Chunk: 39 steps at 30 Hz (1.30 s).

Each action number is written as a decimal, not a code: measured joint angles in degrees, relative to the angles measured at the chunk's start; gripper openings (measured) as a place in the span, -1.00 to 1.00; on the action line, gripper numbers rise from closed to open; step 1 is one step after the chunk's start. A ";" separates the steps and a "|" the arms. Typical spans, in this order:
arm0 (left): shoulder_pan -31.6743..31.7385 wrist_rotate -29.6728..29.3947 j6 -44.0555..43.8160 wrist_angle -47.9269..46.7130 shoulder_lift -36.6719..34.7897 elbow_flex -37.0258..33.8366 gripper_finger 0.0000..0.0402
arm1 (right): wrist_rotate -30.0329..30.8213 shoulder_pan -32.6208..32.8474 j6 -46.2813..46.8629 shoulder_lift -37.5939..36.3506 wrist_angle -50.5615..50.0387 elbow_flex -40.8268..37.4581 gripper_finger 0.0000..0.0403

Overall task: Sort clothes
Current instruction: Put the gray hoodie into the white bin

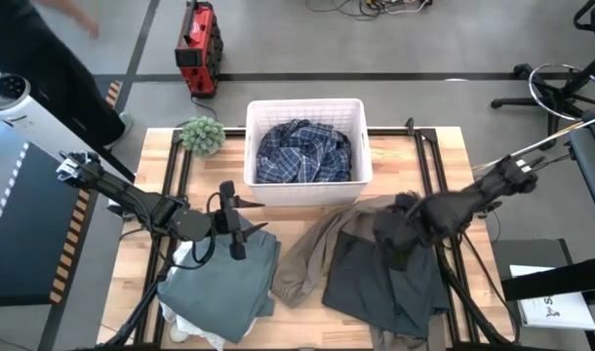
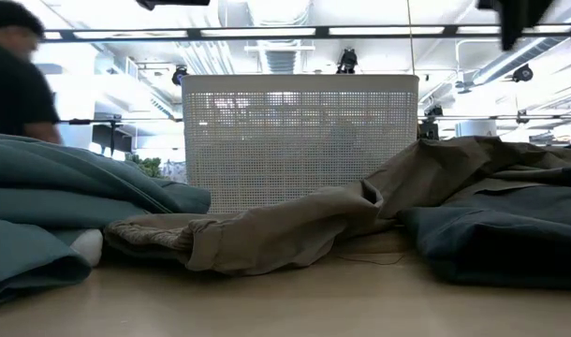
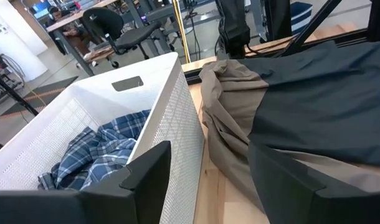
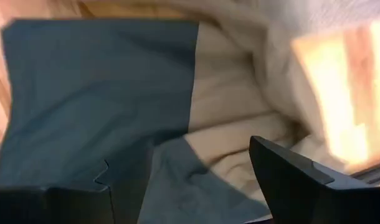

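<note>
Left gripper (image 1: 237, 226): jaws wide, holding nothing, above the top edge of the grey-green piece (image 1: 224, 283) at table's left.
Plaid shirt (image 1: 302, 151): crumpled inside the white bin (image 1: 307, 187), sorted.
Tan and dark grey piece (image 1: 376, 268): spread flat right of centre, tan sleeve trailing leftward.
Right gripper (image 1: 400, 234): jaws apart, empty, directly over the dark panel's upper edge; this arm looks nearer for its pickup.

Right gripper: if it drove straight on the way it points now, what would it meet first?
Probably the dark grey garment right below it. The right gripper, fingers apart, points down at that cloth where it overlaps the tan garment; how far off is unclear.
</note>
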 joint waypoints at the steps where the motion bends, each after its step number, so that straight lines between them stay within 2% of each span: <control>1: 0.00 0.00 -0.36 -0.11 0.02 0.00 0.00 | 0.00 1.29 2.27 -0.41 1.41 -2.11 0.25; 8: -0.02 0.45 -0.96 -0.38 0.02 0.00 -0.08 | -0.40 9.32 19.00 -3.30 14.55 -16.40 0.30; 13: 0.00 0.46 -1.06 -0.39 0.02 0.00 -0.12 | -0.78 13.77 31.01 -3.55 14.97 -24.73 0.42; 18: -0.02 0.50 -1.13 -0.39 0.03 0.00 -0.13 | -2.41 15.43 40.16 -3.60 18.13 -32.52 0.51; 27: -0.01 0.52 -1.30 -0.37 0.04 0.00 -0.07 | -1.68 14.90 43.04 -2.81 44.00 -47.48 0.53; 34: -0.01 0.55 -1.30 -0.25 0.04 0.00 -0.09 | 1.92 14.82 45.73 -2.68 44.52 -49.13 0.49; 37: -0.02 0.57 -1.30 -0.31 0.04 0.00 -0.13 | 3.04 14.40 44.12 -2.36 44.18 -49.24 0.33; 39: -0.02 0.57 -1.30 -0.35 0.04 0.00 -0.15 | 3.56 14.39 43.22 -2.30 44.00 -49.36 0.14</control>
